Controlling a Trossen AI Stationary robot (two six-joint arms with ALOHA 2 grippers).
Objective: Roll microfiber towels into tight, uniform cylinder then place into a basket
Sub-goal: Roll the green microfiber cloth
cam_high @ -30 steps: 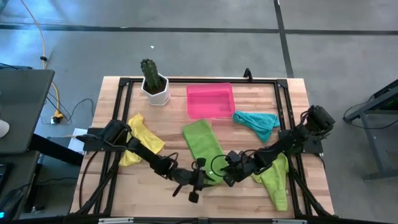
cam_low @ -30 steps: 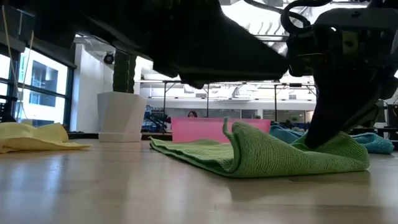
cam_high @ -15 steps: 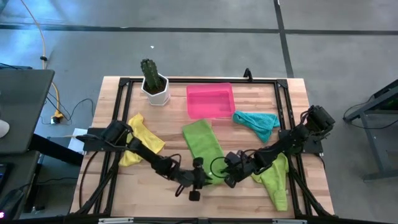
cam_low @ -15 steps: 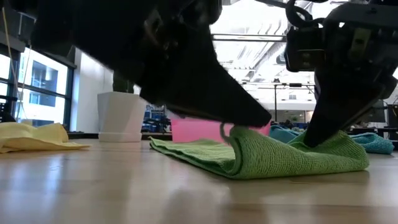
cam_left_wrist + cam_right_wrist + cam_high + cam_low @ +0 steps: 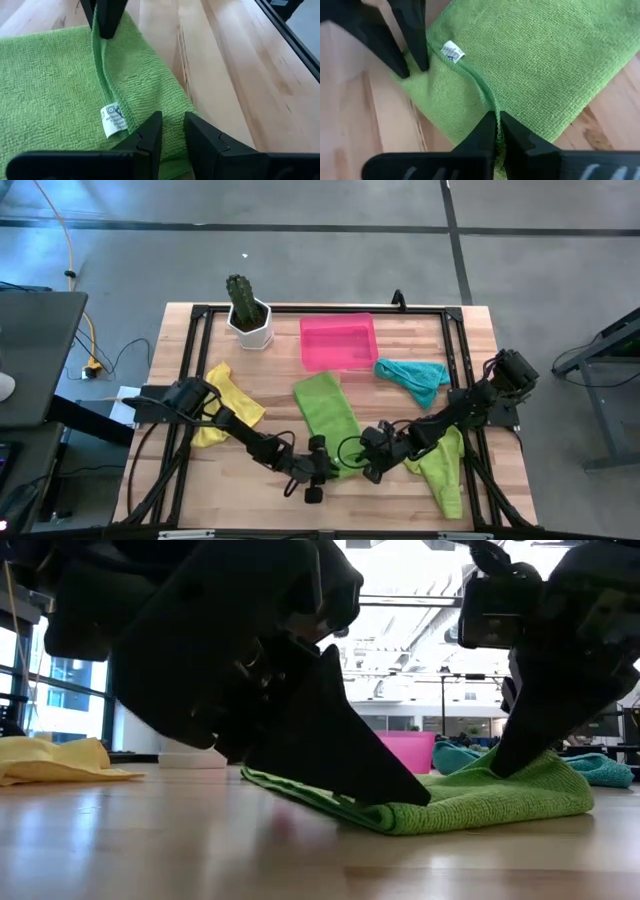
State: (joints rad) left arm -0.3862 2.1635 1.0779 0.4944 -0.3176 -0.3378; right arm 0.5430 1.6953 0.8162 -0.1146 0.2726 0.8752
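- The green towel [image 5: 327,410] lies mid-bench, its long axis running from the pink basket [image 5: 338,341] toward the near edge, that end folded over.
- The left hand [image 5: 171,131] is at the fold's corner, fingers slightly apart.
- The right hand [image 5: 496,131] pinches the fold's hem, closed.
- Bare bench [image 5: 270,492] lies along the near edge.

A towel [image 5: 328,412] lay mid-worktop [image 5: 180,480], the basket [image 5: 338,340] behind it, a potted cactus [image 5: 248,315] left of the basket; both tools [image 5: 322,472] [image 5: 368,465] met at the towel's front edge
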